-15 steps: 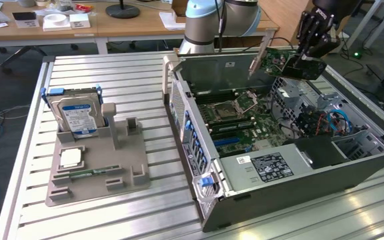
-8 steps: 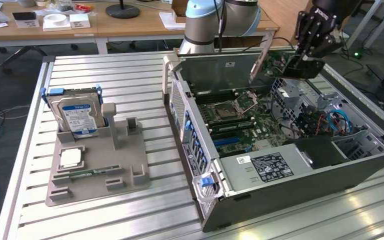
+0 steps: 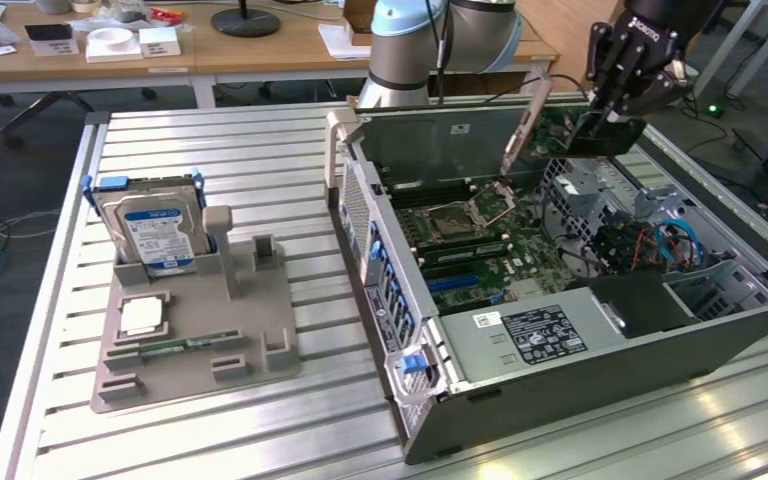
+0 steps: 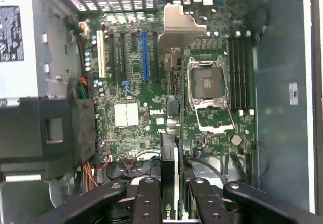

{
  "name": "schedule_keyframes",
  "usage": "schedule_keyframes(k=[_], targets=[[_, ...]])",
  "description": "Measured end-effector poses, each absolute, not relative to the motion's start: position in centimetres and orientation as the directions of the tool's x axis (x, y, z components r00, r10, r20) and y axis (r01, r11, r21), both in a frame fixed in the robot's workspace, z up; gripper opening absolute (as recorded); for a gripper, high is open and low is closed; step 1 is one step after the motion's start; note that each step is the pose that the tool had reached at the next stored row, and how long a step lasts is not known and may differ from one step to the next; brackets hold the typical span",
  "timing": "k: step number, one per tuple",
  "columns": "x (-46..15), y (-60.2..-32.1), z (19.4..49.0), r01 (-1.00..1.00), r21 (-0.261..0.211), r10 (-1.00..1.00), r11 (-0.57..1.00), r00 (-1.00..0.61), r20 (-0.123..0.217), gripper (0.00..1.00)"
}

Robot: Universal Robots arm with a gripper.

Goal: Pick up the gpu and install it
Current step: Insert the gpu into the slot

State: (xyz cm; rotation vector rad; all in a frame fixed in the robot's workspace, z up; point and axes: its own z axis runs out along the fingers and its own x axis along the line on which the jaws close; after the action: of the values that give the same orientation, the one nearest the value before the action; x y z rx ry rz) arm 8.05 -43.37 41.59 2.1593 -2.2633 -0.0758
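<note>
My gripper [image 3: 611, 120] hangs over the far end of the open computer case [image 3: 584, 395], shut on the gpu [image 3: 595, 138]. The card is dark, and its long silver bracket [image 3: 531, 118] slants down toward the exterior view's left. In the wrist view the gpu [image 4: 171, 158] stands edge-on between my fingers [image 4: 146, 199], held clear above the green motherboard [image 4: 133, 115]. Its bracket [image 4: 180, 26] reaches toward the case's rear wall. A blue expansion slot [image 4: 145, 55] lies a little to one side of the card's edge. The empty processor socket [image 4: 208, 82] is on the other side.
A grey parts holder [image 3: 197, 345] sits on the slatted metal table [image 3: 224, 150] at the exterior view's left. It holds a blue-labelled hard drive [image 3: 155, 232], a processor chip [image 3: 140, 317] and a memory stick [image 3: 160, 348]. The case's power supply [image 3: 544, 335] and cables [image 3: 638, 245] crowd its near end.
</note>
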Motion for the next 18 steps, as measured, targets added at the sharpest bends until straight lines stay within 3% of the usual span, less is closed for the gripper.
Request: schedule_keyframes(k=[9,18], targets=[[7.96,-43.37,41.50,-0.999,0.039,-0.999,0.037,-0.038,-0.027,0.26],[7.07,-43.37,40.88,-0.999,-0.007,-0.999,0.034,-0.034,-0.043,0.26]])
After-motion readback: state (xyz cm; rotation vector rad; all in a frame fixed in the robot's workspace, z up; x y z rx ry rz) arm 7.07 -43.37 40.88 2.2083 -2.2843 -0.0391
